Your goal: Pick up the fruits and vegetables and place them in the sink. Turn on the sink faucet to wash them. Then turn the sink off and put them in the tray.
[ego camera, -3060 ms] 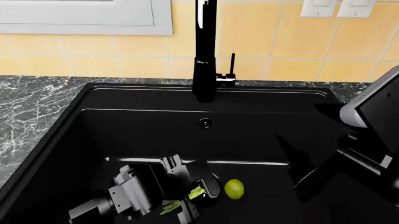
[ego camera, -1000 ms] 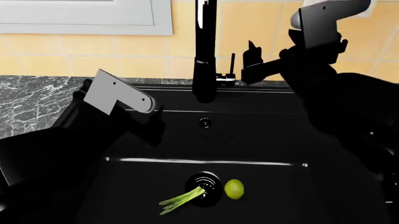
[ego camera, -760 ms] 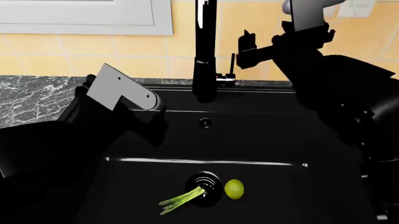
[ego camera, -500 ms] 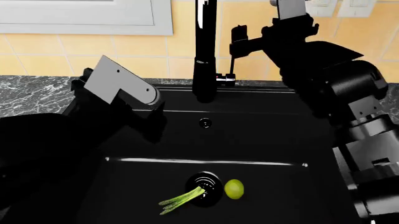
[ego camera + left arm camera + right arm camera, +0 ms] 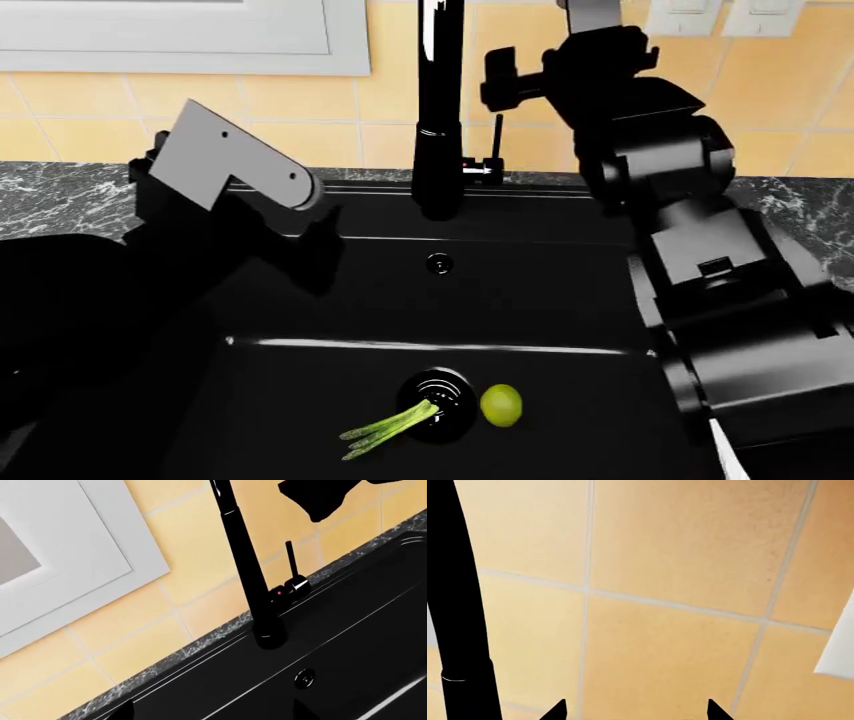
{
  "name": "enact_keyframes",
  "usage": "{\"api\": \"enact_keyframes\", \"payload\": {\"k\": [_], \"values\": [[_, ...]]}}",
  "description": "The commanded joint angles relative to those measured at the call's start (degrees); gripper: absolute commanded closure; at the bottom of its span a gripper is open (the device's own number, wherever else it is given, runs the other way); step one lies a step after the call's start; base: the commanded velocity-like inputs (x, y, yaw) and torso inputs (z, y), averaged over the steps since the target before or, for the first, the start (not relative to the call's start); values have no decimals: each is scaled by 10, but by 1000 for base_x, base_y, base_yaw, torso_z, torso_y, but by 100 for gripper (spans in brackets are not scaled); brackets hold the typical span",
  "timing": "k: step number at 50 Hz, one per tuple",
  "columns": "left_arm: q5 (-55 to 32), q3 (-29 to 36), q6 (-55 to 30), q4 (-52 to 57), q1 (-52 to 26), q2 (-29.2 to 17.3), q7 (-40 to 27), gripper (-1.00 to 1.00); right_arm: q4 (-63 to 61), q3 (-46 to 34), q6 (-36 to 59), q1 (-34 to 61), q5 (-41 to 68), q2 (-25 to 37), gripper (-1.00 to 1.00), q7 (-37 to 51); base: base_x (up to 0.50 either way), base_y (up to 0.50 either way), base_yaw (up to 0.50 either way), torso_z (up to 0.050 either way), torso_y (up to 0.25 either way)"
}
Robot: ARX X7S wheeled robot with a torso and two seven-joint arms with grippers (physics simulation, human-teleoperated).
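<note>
Right gripper (image 5: 497, 78) is seen in the head view raised above the thin lever (image 5: 498, 135), beside the faucet (image 5: 438, 110); its state cannot be told there. Left gripper (image 5: 320, 235) hangs over the sink (image 5: 561, 290), jaws hidden. Lime-like fruit (image 5: 501, 405) lies beside the drain (image 5: 438, 395), the green stalks (image 5: 387, 428) partly across it.

Faucet, lever and back rim are shown in the left wrist view, below yellow tiles (image 5: 200, 560).

Two fingertips (image 5: 557, 711) are shown spread apart before bare tile in the right wrist view.
</note>
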Motion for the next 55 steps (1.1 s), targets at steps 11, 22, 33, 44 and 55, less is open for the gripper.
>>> {"api": "enact_keyframes", "payload": {"k": [11,22,33,44,55], "values": [[14,7,16,7,7,-9,22,-100,42,138,-44,-8,-91,-30,-100,-68,0,0,0,0,0],[19,15,15,10,7,-10,29,-100,42,173,-45,-11,-122,-29,-100,-70,0,0,0,0,-84],[7,6,17,17,5,-16,29,-100,42,177,-48,-11,-125,-30,-100,-73,0,0,0,0,-93],[0,4,17,21,3,-20,29,-100,42,172,-50,-14,-121,-29,-100,-70,0,0,0,0,-143],[-5,-2,23,25,6,-25,26,-100,42,152,2,-16,-110,-30,-100,-68,0,0,0,0,-59]]}}
